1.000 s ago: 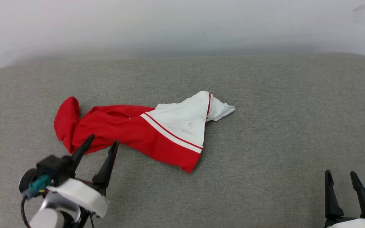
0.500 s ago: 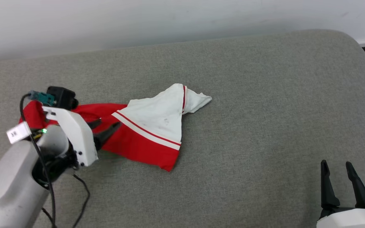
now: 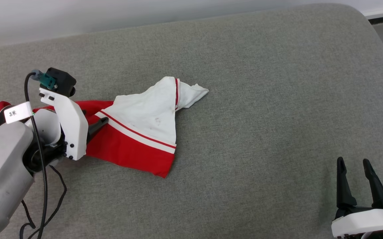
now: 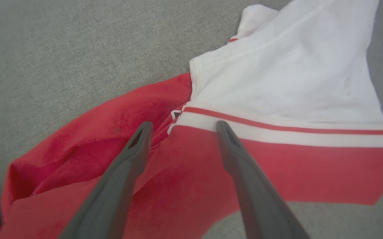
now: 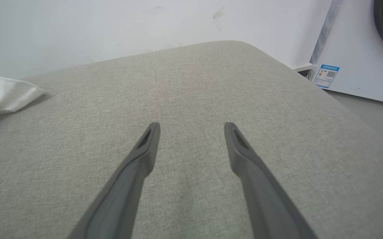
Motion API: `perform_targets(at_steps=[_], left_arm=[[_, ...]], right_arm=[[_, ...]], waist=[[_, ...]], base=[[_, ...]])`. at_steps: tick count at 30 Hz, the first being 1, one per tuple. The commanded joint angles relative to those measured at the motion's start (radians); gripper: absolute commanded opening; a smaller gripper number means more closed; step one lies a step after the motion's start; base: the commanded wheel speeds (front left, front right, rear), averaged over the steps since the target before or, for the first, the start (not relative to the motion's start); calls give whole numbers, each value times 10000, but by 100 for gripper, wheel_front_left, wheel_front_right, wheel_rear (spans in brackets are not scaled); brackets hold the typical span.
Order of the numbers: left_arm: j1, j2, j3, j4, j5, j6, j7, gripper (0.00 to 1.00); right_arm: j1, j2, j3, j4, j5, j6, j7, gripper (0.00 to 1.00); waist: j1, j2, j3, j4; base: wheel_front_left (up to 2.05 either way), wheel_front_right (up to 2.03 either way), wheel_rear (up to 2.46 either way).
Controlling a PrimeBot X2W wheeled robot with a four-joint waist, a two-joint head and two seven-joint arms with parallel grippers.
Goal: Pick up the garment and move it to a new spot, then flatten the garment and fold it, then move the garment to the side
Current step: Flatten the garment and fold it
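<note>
red garment (image 3: 135, 146) crumpled; left hand (image 4: 183, 124) gapes over it, maybe touching; right hand (image 3: 352, 160) gapes, empty.

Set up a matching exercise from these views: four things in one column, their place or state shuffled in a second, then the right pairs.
1. left pincer
2. right pincer
3. jersey shirt
4. blue label

A. stuck on a white panel
B. open, above bare grey upholstery
C. crumpled, not folded
D. open, tips over red fabric

Pairs: 1-D, 2-B, 3-C, 4-A
</note>
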Motion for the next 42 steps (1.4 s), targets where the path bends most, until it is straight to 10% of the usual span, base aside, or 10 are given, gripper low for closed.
perform_targets(at_steps=[1, 9, 13, 27, 42], left_arm=[[-109, 53, -162, 95, -89, 1, -76, 100], [-478, 23, -1140, 678, -1129, 2, -464, 97], [-572, 121, -1477, 403, -1676, 1, -789, 0], [-390, 874, -2614, -1571, -2289, 0, -3712, 0], [2454, 3284, -2838, -5156, -3810, 129, -6584, 11]], right_arm=[[-127, 10, 14, -15, 2, -11, -25, 100], [-192, 9, 17, -30, 12, -11, -25, 100], [-74, 10, -71, -34, 43, -11, -25, 100], [271, 9, -302, 16, -114, -11, -23, 100], [816, 6, -707, 73, -364, -12, -25, 100]], waist=[[-1, 0, 63, -31], [-1, 0, 165, -65], [-1, 0, 144, 34], [-1, 0, -258, 639], [-1, 0, -843, 1795]], base=[[0, 0, 0], [0, 0, 0], [0, 0, 0], [0, 0, 0], [0, 0, 0]])
